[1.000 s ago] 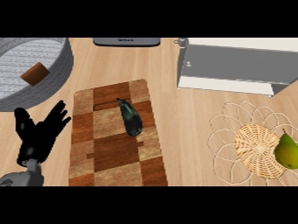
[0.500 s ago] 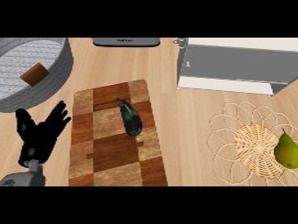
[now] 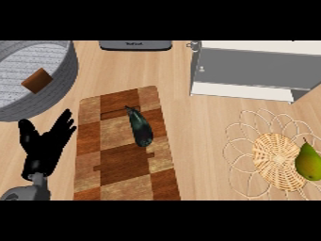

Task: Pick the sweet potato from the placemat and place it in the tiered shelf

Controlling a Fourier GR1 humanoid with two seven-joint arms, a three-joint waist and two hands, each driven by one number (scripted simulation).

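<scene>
Pre-grasp stage, nothing lifted yet. Left hand (image 3: pixel 46 146) is sitting at lower left w/ fingers spread, holding nothing, just beside the placemat (image 3: pixel 121 164) edge. Right hand isn't showing. The dark, elongated sweet potato (image 3: pixel 140 127) is lying on the mat's upper half, center-left of frame. Next move prob. needs a reach onto the mat, fingers closing round it, then a carry to the tiered shelf (image 3: pixel 260 70) at upper right. Open counter btw mat and shelf; grey bowl (image 3: pixel 52 84) is crowding upper left, wire basket w/ pear (image 3: pixel 310 162) lower right.
</scene>
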